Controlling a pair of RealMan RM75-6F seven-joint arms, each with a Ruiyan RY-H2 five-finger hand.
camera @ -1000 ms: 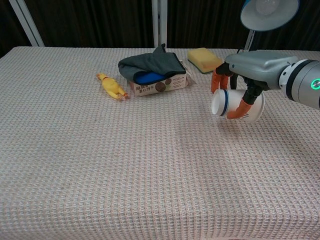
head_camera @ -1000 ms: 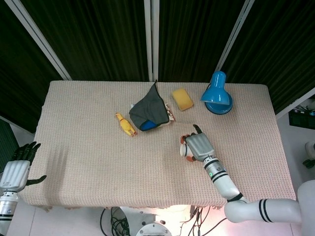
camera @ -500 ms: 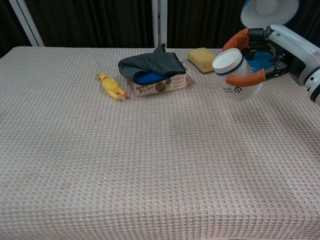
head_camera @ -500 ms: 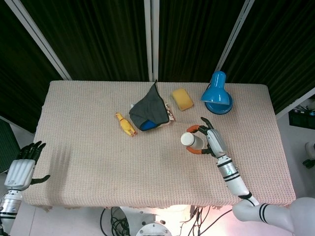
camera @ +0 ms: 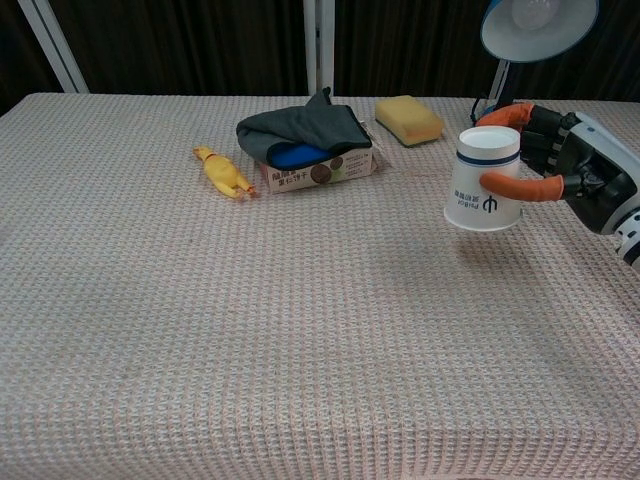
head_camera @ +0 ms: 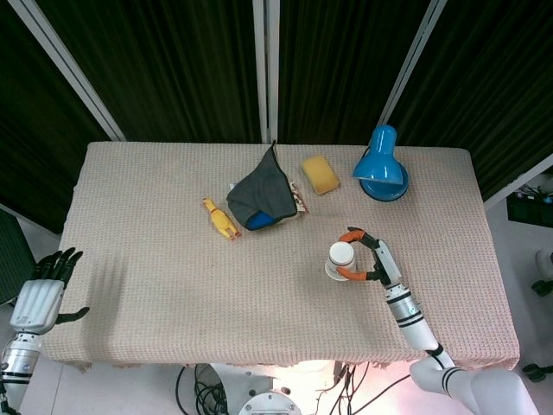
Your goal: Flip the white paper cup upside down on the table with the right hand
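**Cup inverted in right hand, just above the table: only the set-down is left**

Head view: right hand (head_camera: 373, 262) sits right of centre, orange-tipped fingers (head_camera: 352, 233) wrapped round the white paper cup (head_camera: 341, 259). Cup lies on the hand's inboard side, toward table centre. Closed base faces the camera, so the long axis looks near vertical, mouth down. Left hand (head_camera: 41, 298) is off the table's (head_camera: 138, 251) near-left corner, fingers spread, holding nothing, well apart from the cup. Right hand is the only one in play.

Chest view: right hand (camera: 585, 178) comes in from the right edge and pinches the white paper cup (camera: 485, 193) between an upper finger behind the base and a lower fingertip (camera: 512, 185) across the front wall. Wide rim is at the bottom, narrow base on top. Shadow on the cloth under the rim suggests it is just clear of the table (camera: 250, 330), though I cannot tell for sure. Axis looks upright, at most a slight tilt.

Judgement: next move is straight down along the cup axis, then spread the fingers. Risk: uneven release tips it.
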